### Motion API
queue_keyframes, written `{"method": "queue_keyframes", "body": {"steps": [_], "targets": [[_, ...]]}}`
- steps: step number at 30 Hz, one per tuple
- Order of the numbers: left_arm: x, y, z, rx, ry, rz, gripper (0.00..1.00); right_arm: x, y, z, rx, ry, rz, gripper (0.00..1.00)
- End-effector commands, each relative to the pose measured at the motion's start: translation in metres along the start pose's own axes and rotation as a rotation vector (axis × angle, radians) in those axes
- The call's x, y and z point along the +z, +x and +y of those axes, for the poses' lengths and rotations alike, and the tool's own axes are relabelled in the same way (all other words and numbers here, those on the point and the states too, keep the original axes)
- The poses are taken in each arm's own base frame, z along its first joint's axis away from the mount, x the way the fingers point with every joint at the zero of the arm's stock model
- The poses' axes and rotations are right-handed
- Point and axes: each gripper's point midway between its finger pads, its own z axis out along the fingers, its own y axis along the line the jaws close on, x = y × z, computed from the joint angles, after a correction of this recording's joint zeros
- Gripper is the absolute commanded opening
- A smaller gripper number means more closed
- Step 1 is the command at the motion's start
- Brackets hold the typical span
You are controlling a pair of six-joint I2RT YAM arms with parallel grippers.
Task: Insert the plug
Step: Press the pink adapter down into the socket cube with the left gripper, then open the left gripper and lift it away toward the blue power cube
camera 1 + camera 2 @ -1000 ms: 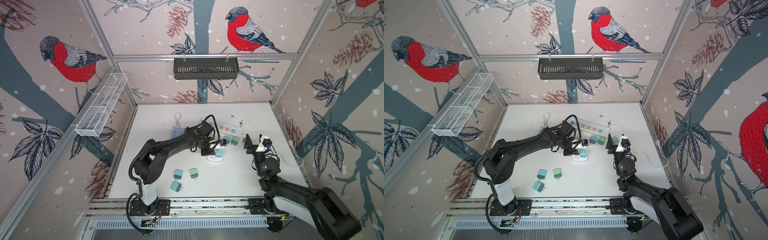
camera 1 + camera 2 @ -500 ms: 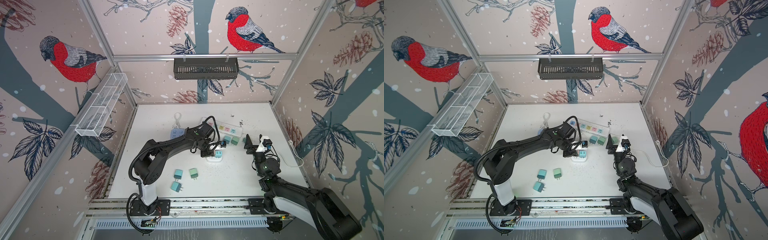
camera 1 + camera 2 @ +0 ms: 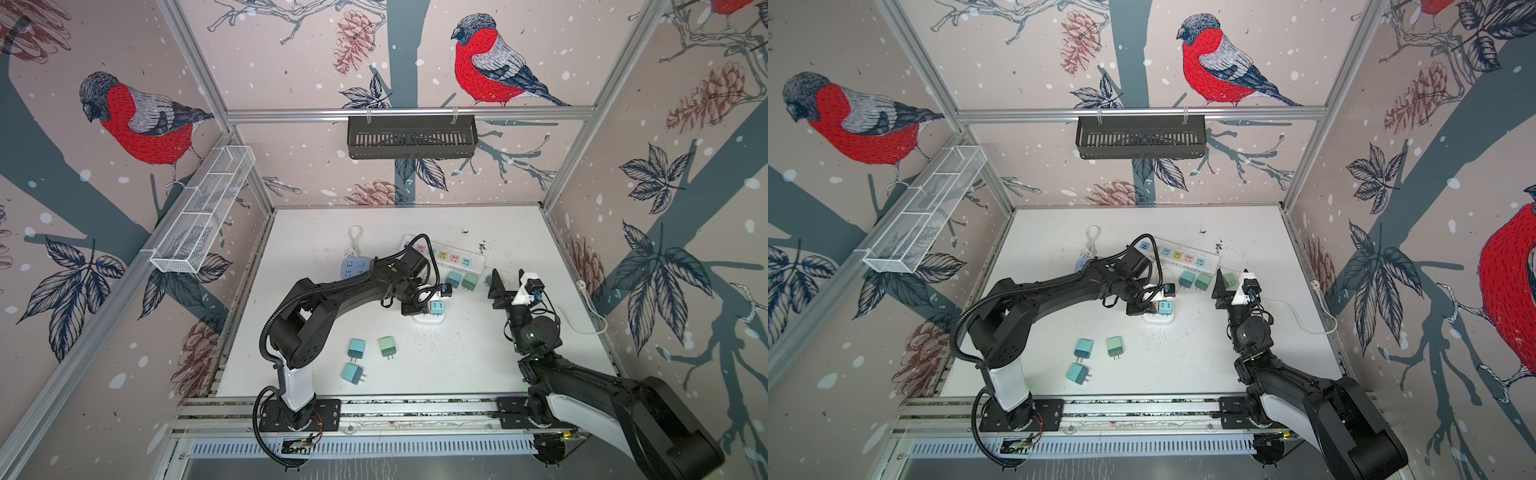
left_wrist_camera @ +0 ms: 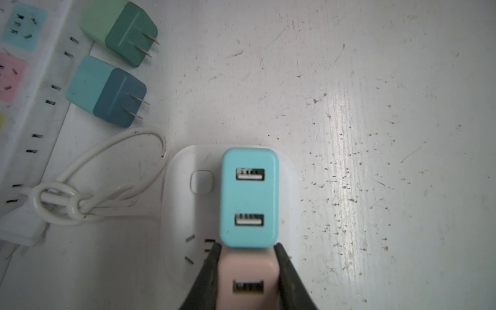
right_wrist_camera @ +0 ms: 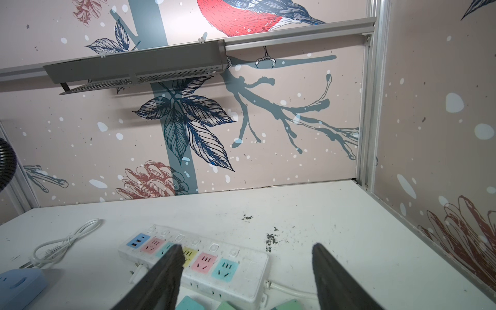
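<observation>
**A:** Which step is in hand?

**B:** The insertion itself, I'd say. The left gripper (image 4: 247,252) has its fingers (image 4: 212,257) pinching a pink rounded plastic charger plug (image 4: 248,271) by its two sides. Directly under those fingers is a small white rounded plastic socket block (image 4: 182,214). Just past the fingertips, touching the pink plug's end, a turquoise plastic two-port charger (image 4: 249,197) already stands in that block.

**A:** Are the pins in?

**B:** I can't tell, because the plug's body hides them. The next move likely calls for a straight push down without tilting (the turquoise charger leaves no slack on that side). The block looks light, so it might slide.

**A:** And the other arm?

**B:** The right gripper (image 5: 247,248) has its fingers spread with nothing between them. It hangs above a long white plastic power strip (image 5: 252,268), which has six coloured panels.

**A:** What's the count?

**B:**
- **Chargers:** eight. One is held and one is plugged in. Three lie loose (image 3: 356,348) near the left arm's base, well away from either set of fingers. Three more lie under the right fingers, against the strip (image 5: 228,306).
- **Socket units:** three. These are the strip, the white block and a pale blue rounded socket block (image 3: 352,268).
</observation>
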Motion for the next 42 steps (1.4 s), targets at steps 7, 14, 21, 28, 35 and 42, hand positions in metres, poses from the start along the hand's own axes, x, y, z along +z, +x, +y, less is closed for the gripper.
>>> {"method": "queue_keyframes", "body": {"steps": [7,14,21,28,35,42], "targets": [[0.027,0.023,-0.023,-0.046,0.070,0.006,0.00,0.001,-0.006,0.002,0.019,-0.011,-0.023,0.75],[0.031,0.024,-0.016,-0.060,0.049,0.018,0.00,0.000,-0.006,0.002,0.018,-0.013,-0.023,0.76],[0.017,0.011,-0.001,-0.051,-0.050,-0.028,0.99,-0.001,-0.006,0.002,0.020,-0.017,-0.027,0.76],[-0.031,-0.026,0.011,0.008,-0.200,-0.202,0.99,-0.001,-0.005,0.003,0.018,-0.023,-0.030,0.76],[-0.127,-0.038,0.011,-0.010,-0.485,-0.509,0.99,0.005,-0.002,0.008,0.005,-0.037,-0.015,0.77],[-0.287,0.079,0.047,-0.640,-1.087,-1.054,0.99,0.009,0.000,0.002,0.022,-0.003,-0.001,0.82]]}}
